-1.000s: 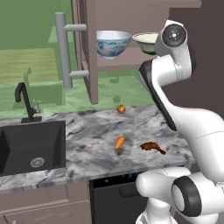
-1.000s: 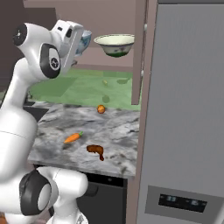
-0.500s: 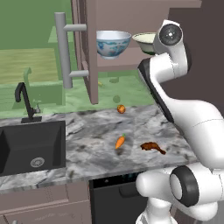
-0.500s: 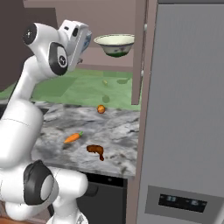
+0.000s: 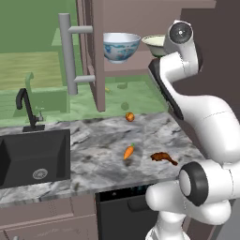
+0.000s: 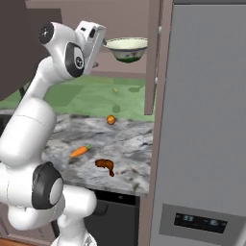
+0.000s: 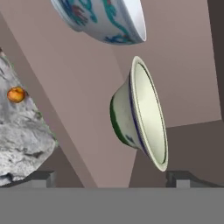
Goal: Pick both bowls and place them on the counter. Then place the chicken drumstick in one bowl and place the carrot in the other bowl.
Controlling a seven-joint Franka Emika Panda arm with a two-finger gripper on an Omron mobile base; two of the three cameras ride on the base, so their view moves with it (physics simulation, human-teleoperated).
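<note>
We are holding our arm (image 5: 201, 112) raised high, wrist bent forward, with our gripper (image 7: 111, 177) spread wide, clasping nothing.

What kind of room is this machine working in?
A kitchen, by the look of it: a marbled stone counter with a black sink and tap, a cupboard shelf holding two bowls, and a carrot lying out.

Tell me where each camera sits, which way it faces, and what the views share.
Left base view: behind the arm's left, looking forward over the counter, sink and shelf; arm at right.
Right base view: behind the arm's right, facing the same counter; arm at left.
Hand view: on the hand, rolled sideways, facing the cream bowl; open gripper at bottom.
Shared: carrot, drumstick in both base views.
</note>
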